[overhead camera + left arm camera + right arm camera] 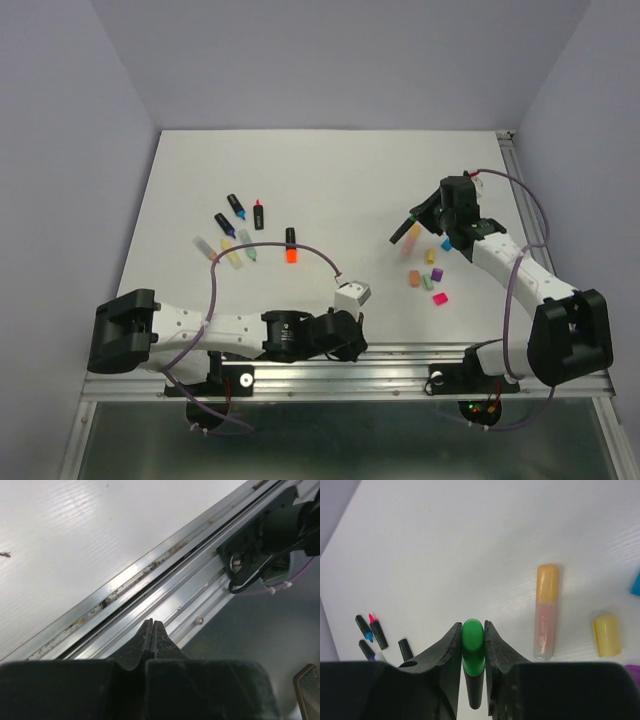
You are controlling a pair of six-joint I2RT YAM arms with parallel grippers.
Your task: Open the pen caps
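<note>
My right gripper [472, 625] is shut on a black pen with a green cap [472, 647]; the fingers press the cap from both sides. From above, this gripper [408, 232] hangs over the right half of the table. Below it lie loose pen caps: yellow [430, 256], orange [413, 279], purple [437, 273], green [426, 283], pink [439, 298], cyan [446, 243]. A peach pen with an orange-yellow cap [547, 582] lies capped just right of the fingers. My left gripper [151, 622] is shut with nothing in it, over the metal rail at the table's near edge.
Several uncapped pens lie on the left half of the table: black ones [236, 206] and pastel ones [232, 252], plus one still capped, with an orange cap [291, 247]. The left arm [290, 335] lies folded along the aluminium rail [150, 587]. Grey walls enclose the table.
</note>
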